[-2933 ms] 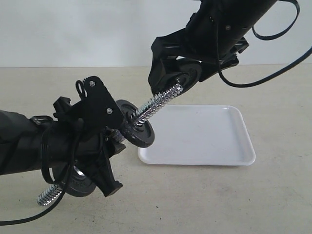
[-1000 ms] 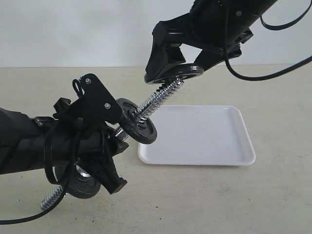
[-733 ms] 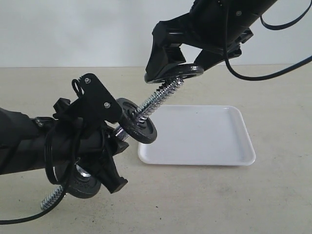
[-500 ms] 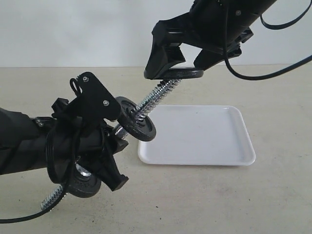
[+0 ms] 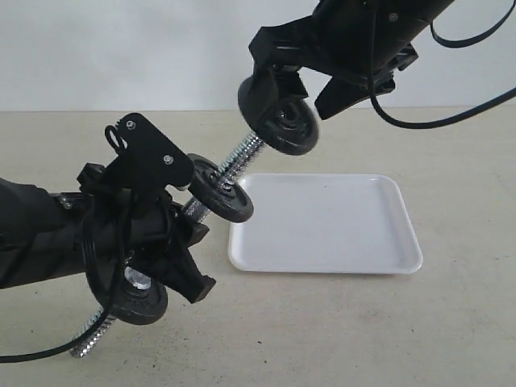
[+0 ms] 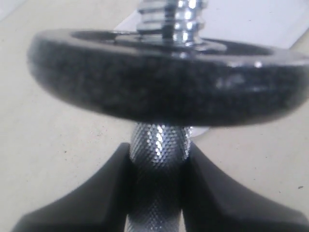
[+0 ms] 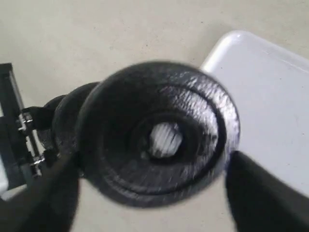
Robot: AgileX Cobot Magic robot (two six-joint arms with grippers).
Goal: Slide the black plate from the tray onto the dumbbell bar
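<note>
My left gripper [image 5: 181, 234] [image 6: 157, 154] is shut on the knurled middle of the dumbbell bar [image 5: 242, 157] [image 6: 159, 142], holding it slanted above the table. One black disc [image 5: 219, 200] [image 6: 164, 82] sits on the bar just above the fingers; another [image 5: 133, 294] is near the bar's lower end. My right gripper [image 5: 290, 105] [image 7: 152, 164] is closing on the black plate [image 5: 284, 122] [image 7: 159, 135] across its rim, up at the bar's upper threaded end. The bar's tip [image 7: 164, 137] shows inside the plate's hole. The white tray [image 5: 339, 222] [image 7: 270, 87] lies below with nothing on it.
The beige table [image 5: 363, 322] runs round the tray, with a pale wall behind. Black cables hang from both arms, one trailing at the lower left [image 5: 32, 359]. The left arm's body fills the left side of the exterior view.
The black plate, lying flat and edge-on over the bar's tip before, has turned to face along the bar with the tip in its hole. The left arm and bar shifted slightly up.
</note>
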